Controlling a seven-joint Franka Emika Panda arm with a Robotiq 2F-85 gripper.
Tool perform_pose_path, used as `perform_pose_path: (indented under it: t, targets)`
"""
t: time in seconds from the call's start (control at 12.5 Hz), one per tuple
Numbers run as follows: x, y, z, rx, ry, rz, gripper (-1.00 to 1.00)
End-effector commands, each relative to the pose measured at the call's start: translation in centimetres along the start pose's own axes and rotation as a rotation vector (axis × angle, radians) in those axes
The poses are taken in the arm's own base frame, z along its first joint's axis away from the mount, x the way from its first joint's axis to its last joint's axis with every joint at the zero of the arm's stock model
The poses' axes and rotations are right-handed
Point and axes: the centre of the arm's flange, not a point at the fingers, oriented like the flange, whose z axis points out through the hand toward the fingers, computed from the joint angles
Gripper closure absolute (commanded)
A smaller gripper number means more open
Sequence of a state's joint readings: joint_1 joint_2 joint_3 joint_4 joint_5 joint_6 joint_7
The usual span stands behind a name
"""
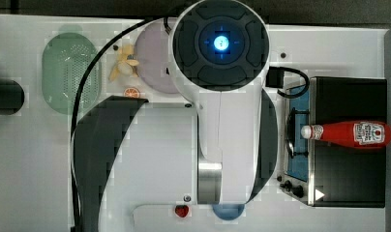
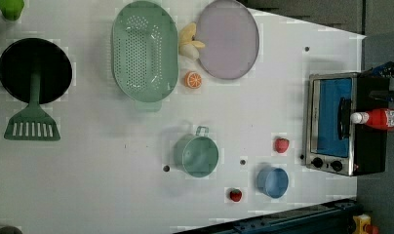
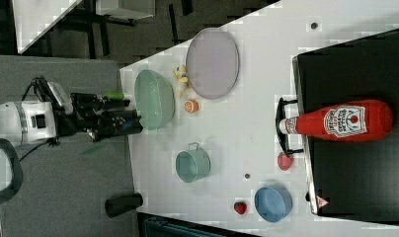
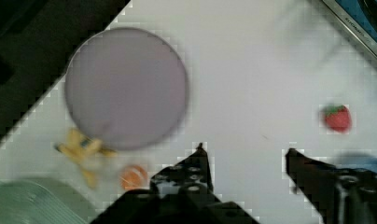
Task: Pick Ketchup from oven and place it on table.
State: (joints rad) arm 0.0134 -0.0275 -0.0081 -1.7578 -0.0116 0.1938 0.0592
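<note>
No stage completed: jaws (image 4: 245, 156) released and empty, well apart from the Ketchup (image 1: 351, 134) lying atop the oven (image 1: 351, 193); pickup and counter (image 1: 34, 159) placement outstanding.

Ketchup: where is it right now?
The ketchup lies on its side on top of the oven, at the top view's right, cap over the door side.

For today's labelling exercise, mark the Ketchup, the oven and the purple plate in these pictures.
Ketchup (image 3: 343, 121): right view, on the white label of the lying bottle.
oven (image 1: 351, 181): top view, on its bare black top.
purple plate (image 2: 228, 39): left view, on the plate's flat middle.
</note>
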Motion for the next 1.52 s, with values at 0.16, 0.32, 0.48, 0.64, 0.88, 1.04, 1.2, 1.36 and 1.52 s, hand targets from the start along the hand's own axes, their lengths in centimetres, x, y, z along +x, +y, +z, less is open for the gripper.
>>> perform_pose_path:
  t: [0.16,0.32,0.48,0.64,0.88,1.04,1.2,1.36,1.52]
  targets:
    - [-6.2,9.6,-6.3,-0.018,-0.006,0.081,-0.8]
    - [-5.6,10.1,-6.3,-0.014,-0.003,0.095,-1.0]
    - [-4.0,11.6,-6.2,-0.01,-0.01,0.137,-1.0]
    - [-1.4,14.0,-5.6,-0.003,-0.024,0.207,-1.0]
    - [4.0,18.3,-3.9,0.031,-0.02,0.337,-1.0]
    - [7.8,21.2,-2.4,0.066,0.011,0.425,-1.0]
    - [11.4,23.8,-0.4,0.085,0.049,0.504,-1.0]
    - [14.4,26.0,2.3,0.073,0.072,0.571,-1.0]
    - [16.9,27.8,5.3,0.034,0.078,0.625,-1.0]
